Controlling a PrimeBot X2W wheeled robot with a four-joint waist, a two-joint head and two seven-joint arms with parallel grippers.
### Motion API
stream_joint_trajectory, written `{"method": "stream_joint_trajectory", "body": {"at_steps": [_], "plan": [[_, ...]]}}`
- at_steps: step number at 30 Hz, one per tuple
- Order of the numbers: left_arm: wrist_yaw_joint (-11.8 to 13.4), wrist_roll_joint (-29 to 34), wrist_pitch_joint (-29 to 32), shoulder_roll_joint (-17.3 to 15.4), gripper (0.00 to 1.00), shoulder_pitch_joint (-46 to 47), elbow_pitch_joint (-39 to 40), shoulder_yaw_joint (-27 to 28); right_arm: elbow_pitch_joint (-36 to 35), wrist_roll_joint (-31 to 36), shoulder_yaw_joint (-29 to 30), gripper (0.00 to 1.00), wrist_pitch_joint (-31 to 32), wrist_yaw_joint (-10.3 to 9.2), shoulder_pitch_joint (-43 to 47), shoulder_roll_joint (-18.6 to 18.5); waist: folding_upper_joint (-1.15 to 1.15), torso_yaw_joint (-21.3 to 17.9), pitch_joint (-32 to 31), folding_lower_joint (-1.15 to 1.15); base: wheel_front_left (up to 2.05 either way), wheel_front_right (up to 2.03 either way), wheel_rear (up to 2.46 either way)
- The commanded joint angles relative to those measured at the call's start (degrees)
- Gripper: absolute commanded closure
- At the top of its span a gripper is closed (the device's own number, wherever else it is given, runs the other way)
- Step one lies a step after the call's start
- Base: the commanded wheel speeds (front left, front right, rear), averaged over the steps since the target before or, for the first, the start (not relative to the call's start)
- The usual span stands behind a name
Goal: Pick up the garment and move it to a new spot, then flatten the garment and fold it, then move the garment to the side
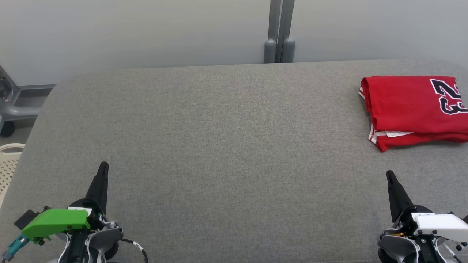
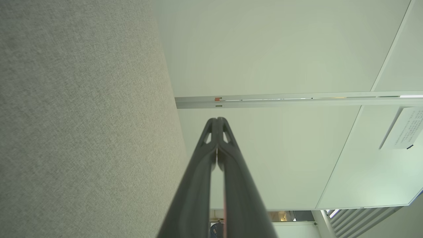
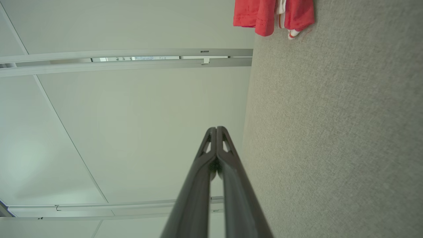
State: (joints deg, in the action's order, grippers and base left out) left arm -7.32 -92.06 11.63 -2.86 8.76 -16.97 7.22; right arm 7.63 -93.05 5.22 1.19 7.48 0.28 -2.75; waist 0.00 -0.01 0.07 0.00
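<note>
Left gripper (image 1: 104, 166): low over the near left corner of the bench (image 1: 226, 146), pointing toward the far edge; jaws closed tight, long dark fingers (image 2: 195, 191) pressed together at the tips (image 2: 217, 119), nothing held.
Green cover (image 1: 55, 223): on the left wrist, right at the near edge.
Right gripper (image 1: 389, 173): low over the near right corner, also pointing toward the far edge; jaws fully closed, tips meeting (image 3: 216, 128), empty, well apart from the garment.
White cover (image 1: 442, 223): on the right wrist, at the near edge.
Bench: grey woven fabric top with rounded far corners; middle and left bare; seen as grey cloth beside each gripper in the wrist views (image 2: 82, 115) (image 3: 330, 132).
Garment (image 1: 409, 106): red jersey, folded into a compact rectangle, lying flat on the bench toward the far right corner, beyond the right gripper; right part cut off in the head view; in sight ahead in the right wrist view (image 3: 261, 16).
Numerals (image 1: 449, 96): dark with pale outline, on the top layer, turned sideways.
White trim (image 1: 376, 135): showing along the folded near edge.
Basket (image 1: 9, 164): pale, perforated, off the left edge of the bench.
Frame (image 1: 18, 106): grey, wheeled, past the far left corner.
Post (image 1: 279, 33): grey, upright, behind the far edge near its middle.
Wall (image 1: 146, 29): plain, pale, behind the bench.
</note>
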Motion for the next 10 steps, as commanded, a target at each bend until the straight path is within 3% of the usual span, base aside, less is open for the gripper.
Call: {"method": "stream_joint_trajectory", "body": {"at_steps": [1,10], "plan": [[-0.32,0.11,0.10,-0.03,1.00,0.67,0.20,0.10,-0.24,-0.13,0.13,1.00,0.10,0.02,-0.42,-0.24,0.00,0.00,0.00,0.00,0.00,0.00,0.00],[-0.32,0.11,0.09,-0.03,1.00,0.67,0.21,0.10,-0.24,-0.12,0.13,1.00,0.10,0.02,-0.42,-0.24,0.00,0.00,0.00,0.00,0.00,0.00,0.00]]}}
